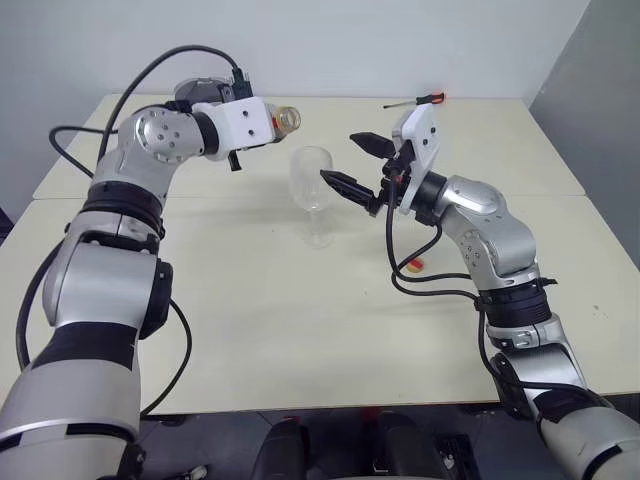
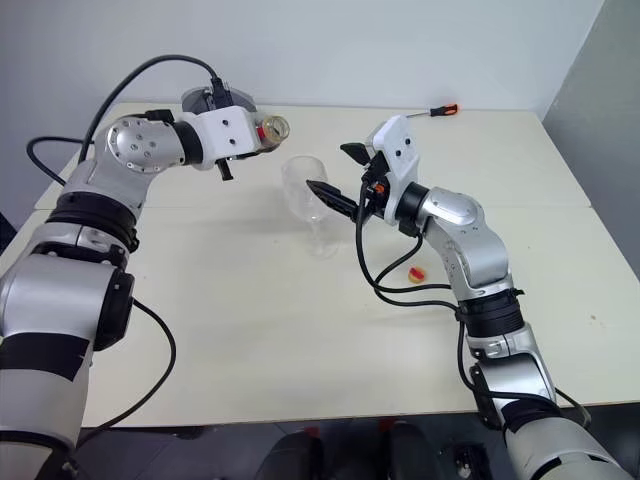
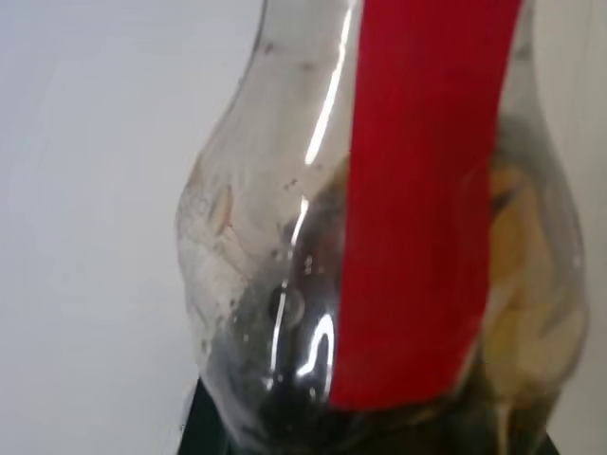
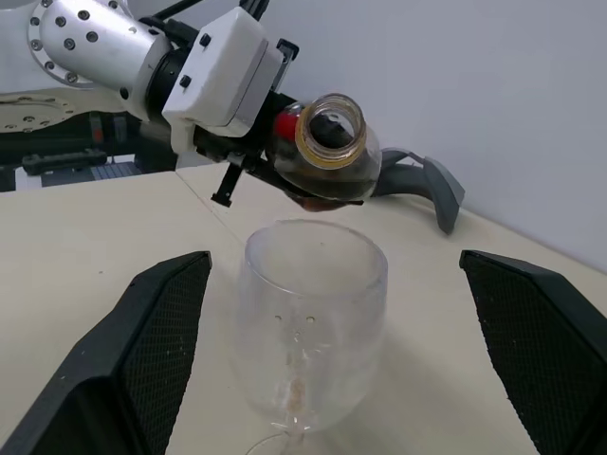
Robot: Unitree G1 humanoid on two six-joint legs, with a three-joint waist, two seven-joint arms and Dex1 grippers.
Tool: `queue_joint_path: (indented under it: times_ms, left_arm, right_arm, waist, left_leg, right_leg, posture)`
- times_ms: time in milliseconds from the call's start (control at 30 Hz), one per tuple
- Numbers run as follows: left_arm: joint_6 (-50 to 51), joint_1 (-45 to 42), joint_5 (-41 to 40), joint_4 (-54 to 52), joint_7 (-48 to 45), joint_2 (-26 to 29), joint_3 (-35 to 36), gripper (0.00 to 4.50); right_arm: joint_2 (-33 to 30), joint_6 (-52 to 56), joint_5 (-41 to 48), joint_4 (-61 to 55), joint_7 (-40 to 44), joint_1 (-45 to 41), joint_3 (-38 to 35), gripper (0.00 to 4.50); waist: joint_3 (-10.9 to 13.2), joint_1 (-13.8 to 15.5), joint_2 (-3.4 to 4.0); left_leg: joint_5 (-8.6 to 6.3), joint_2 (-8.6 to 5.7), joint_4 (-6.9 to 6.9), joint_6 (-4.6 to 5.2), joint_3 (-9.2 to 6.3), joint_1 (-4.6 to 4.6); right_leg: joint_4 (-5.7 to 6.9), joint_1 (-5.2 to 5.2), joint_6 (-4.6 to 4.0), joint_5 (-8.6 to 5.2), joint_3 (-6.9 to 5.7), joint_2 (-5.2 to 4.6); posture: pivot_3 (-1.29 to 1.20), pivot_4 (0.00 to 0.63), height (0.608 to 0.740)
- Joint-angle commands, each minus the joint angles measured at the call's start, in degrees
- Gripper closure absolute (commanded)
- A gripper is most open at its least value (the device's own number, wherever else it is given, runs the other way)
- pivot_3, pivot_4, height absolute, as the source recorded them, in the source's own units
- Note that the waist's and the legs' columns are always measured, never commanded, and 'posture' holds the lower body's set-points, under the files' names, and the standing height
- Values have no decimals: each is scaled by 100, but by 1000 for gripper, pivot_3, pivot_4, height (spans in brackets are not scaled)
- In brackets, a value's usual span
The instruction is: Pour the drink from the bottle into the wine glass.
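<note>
Left gripper (image 4: 327, 194) clamps the bottle (image 4: 327, 156), tipped near level, mouth just above and behind the wine glass (image 4: 313, 332) rim; right gripper (image 4: 346, 360) spread wide, just short of the bowl

likely a lab: bare white walls, plain table (image 1: 250, 330).

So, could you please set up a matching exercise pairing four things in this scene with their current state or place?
Things:
1. bottle
2. wine glass
3. right end effector
4. screwdriver

States:
A. open, fingers pointing toward the glass bowl
B. tilted above the glass, held by the left end effector
C. lying at the table's far edge
D. upright on the table

Pairs: 1-B, 2-D, 3-A, 4-C
</note>
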Motion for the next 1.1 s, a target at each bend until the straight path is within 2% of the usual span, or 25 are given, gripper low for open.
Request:
queue_joint_path:
  times_ms: [33, 1100]
  left_arm:
    - [-191, -306, 141, -32, 233, 131, -49, 3546]
    - [-995, -770, 1415, 162, 1235, 418, -880, 3546]
  right_arm:
    - [18, 49, 35, -310, -39, -202, -59, 0]
    - [24, 64, 1, -211, -29, -231, -60, 0]
  waist:
    - [0, 0, 0]
    - [0, -6, 0]
  left_leg:
    - [0, 0, 1, 0, 0, -2]
    - [1, 0, 4, -1, 1, -5]
  right_leg:
    - [2, -2, 0, 0, 0, 0]
    - [14, -10, 0, 0, -2, -1]
  posture:
    - [0, 150, 740]
    - [0, 150, 740]
